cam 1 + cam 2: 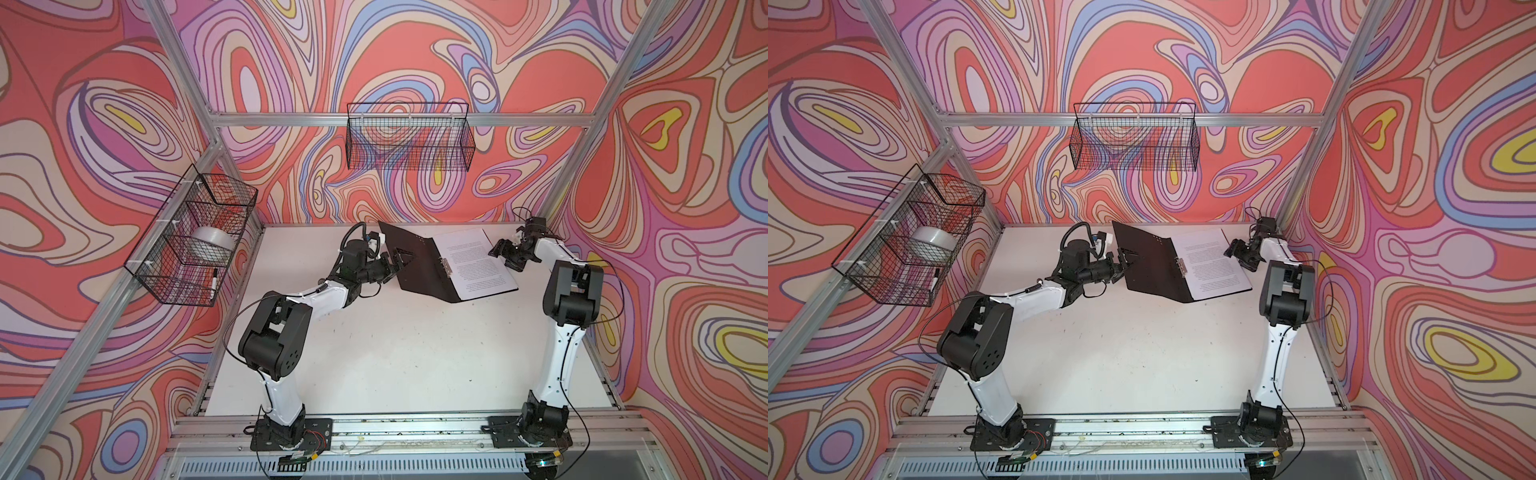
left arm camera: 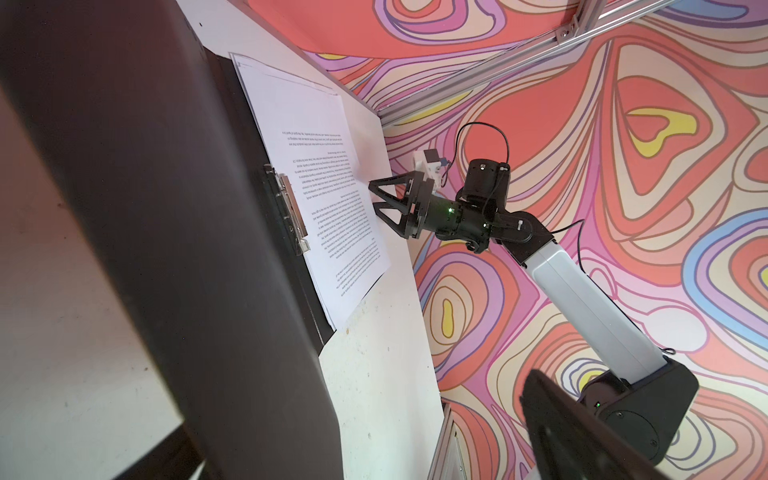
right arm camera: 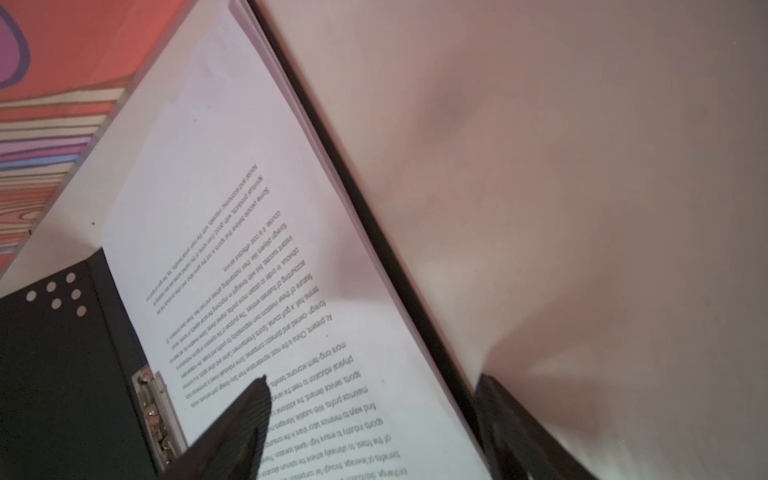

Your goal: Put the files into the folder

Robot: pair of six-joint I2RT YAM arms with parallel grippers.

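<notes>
Files (image 1: 473, 257): white sheets printed with blocks of black text, stacked flat on the right-hand inside face of the open folder (image 1: 419, 272). Folder and files sit at 12 o'clock on the white surface (image 1: 395, 353) in both top views, near the back wall. The folder's inside faces are black. A metal clip (image 1: 445, 266) lies along the spine, just beside the sheets' inner edge, and the right wrist view shows a cluster of small dots on the black face near a corner. The cover toward 11 o'clock stands tilted up off the surface, while the half toward 1 o'clock lies flat under the sheets.

Left fingers (image 1: 401, 259): spread wide, gripping nothing. In both top views one of them overlaps the raised cover's black face near its free edge, though whether it touches cannot be told.

Right fingers (image 3: 237, 419): parted and empty, poised at the sheets' outer edge toward 2 o'clock. In the right wrist view one finger hangs over the printed page and the other over the bare surface beyond the folder's edge.

Wire basket (image 1: 160, 216) at 9 o'clock on the left wall holds a tape roll (image 1: 210, 245) and a marker (image 1: 214, 284). A second wire basket (image 1: 409, 137) hangs at 12 o'clock on the back wall.
</notes>
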